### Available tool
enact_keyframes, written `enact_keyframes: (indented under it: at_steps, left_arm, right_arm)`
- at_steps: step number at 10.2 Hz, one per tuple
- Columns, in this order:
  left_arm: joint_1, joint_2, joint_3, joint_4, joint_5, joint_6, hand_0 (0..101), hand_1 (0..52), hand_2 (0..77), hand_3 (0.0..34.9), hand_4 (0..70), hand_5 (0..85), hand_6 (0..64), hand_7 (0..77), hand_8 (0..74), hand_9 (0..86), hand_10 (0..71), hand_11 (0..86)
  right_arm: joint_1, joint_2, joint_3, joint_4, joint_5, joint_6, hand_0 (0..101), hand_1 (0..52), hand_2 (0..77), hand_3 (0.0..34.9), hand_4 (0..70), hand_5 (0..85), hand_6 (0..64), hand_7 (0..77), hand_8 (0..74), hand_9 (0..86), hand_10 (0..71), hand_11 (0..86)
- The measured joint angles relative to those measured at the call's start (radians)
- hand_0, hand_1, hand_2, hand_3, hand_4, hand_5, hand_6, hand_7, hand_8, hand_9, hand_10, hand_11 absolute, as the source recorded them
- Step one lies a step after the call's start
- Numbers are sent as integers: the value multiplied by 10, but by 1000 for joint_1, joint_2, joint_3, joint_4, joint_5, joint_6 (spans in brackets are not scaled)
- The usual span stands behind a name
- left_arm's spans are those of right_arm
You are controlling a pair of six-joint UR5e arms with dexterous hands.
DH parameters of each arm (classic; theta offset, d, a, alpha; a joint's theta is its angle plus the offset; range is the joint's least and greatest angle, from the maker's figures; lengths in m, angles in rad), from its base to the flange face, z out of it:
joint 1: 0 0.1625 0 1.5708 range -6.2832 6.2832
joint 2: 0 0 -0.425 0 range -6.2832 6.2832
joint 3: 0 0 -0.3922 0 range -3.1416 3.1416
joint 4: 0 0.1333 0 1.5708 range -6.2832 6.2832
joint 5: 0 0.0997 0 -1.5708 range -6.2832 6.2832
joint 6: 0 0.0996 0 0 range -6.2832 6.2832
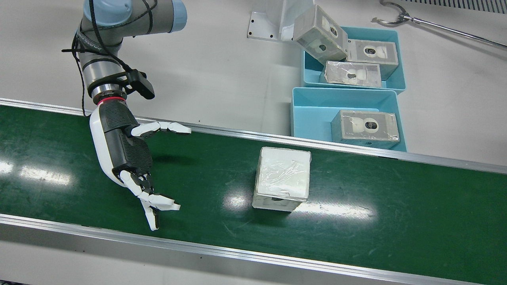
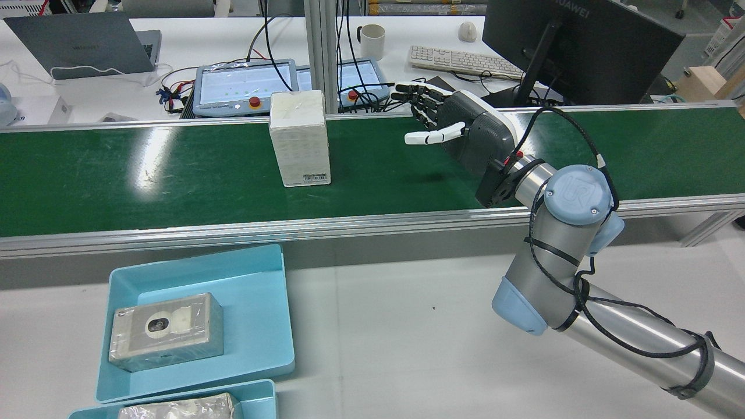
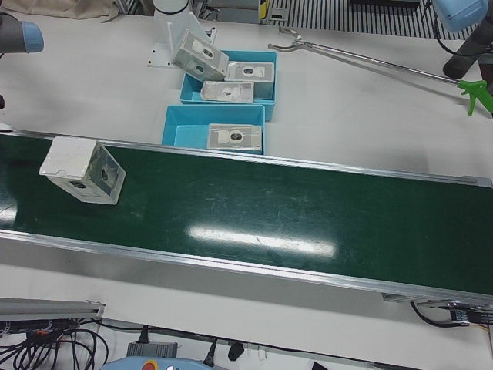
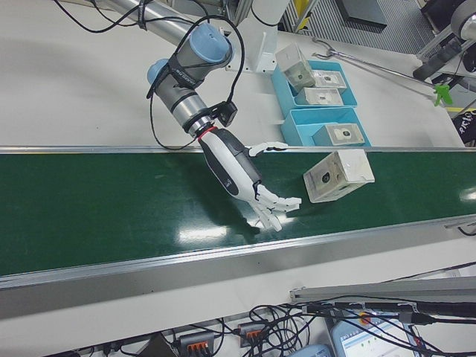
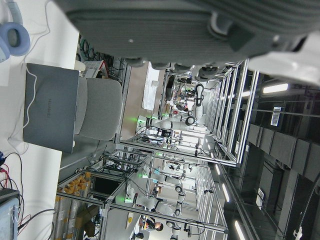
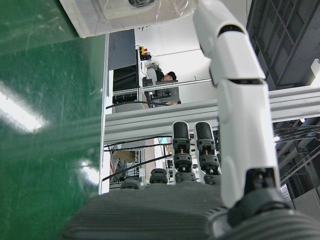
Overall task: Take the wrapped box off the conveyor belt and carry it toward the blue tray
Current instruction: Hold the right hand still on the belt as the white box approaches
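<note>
The wrapped box [image 1: 282, 178], white under clear film, stands on the green conveyor belt [image 1: 396, 206]; it also shows in the rear view [image 2: 300, 137], the left-front view [image 3: 81, 169] and the right-front view [image 4: 338, 176]. My right hand [image 1: 126, 158] hovers over the belt, open, fingers spread toward the box with a gap between them; it shows in the rear view [image 2: 460, 134] and the right-front view [image 4: 242, 175]. The blue tray [image 1: 313, 107] lies beside the belt and holds one wrapped box [image 1: 365, 126]. The left hand view shows my left hand's palm [image 5: 200, 25] and the lab beyond.
A second blue tray [image 1: 311, 75] behind the first holds several wrapped boxes, one leaning on its rim [image 1: 321, 33]. A long metal hook pole [image 1: 435, 25] lies on the white table. Aluminium rails [image 1: 237, 134] edge the belt. Monitor, keyboard and laptop stand beyond the belt [image 2: 582, 41].
</note>
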Motion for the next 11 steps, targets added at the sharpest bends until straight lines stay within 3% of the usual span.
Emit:
enact_keyframes:
  at_steps: [8,9,11]
  left_arm:
    - [0,0,0,0,0,0,0,0,11,0,0,11,0,5,5,0,5,0]
    - [0,0,0,0,0,0,0,0,11,0,0,11,0,5,5,0,5,0]
    - [0,0,0,0,0,0,0,0,11,0,0,11,0,5,5,0,5,0]
  right_arm:
    - [-1,-1,4,0,-1,0,511,202,191,31,158,213,71,229,11,49,0,16]
    - [-3,-4,4,0,-2,0,509,202,191,47,158,213,71,224,11,49,0,16]
    - [-8,-13,4,0,-2,0,510,202,191,48,158,213,71,218,11,49,0,16]
